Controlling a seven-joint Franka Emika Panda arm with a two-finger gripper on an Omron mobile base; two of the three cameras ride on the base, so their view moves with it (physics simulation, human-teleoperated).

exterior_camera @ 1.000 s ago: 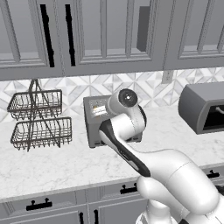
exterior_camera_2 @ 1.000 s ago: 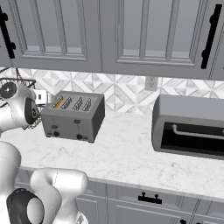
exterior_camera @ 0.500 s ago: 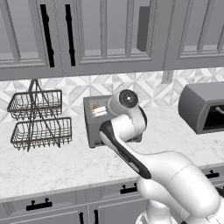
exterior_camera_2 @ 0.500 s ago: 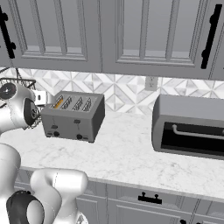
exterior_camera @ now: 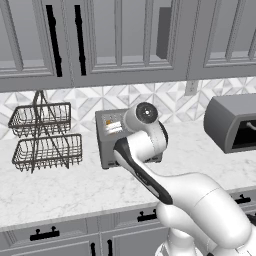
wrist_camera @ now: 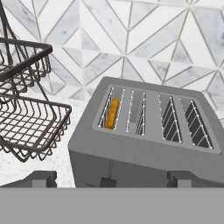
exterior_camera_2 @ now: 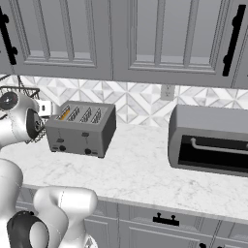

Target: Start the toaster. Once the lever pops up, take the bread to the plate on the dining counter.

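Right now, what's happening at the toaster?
The arm is poised above and in front of the toaster, gripper open and holding nothing. The bread sits edge-on in the end slot nearest the wire basket rack. The near slider lever sits between the fingertips, pressed down. So toasting looks already started.

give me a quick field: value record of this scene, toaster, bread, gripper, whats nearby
toaster: grey, four slots, on the marble worktop against the tiled wall
bread: edge-on in the end slot nearest the wire basket rack
gripper: just above the toaster's front edge, fingertips wide apart, holding nothing
wire basket rack: two tiers, beside the toaster
dark appliance: on the toaster's other side, black opening
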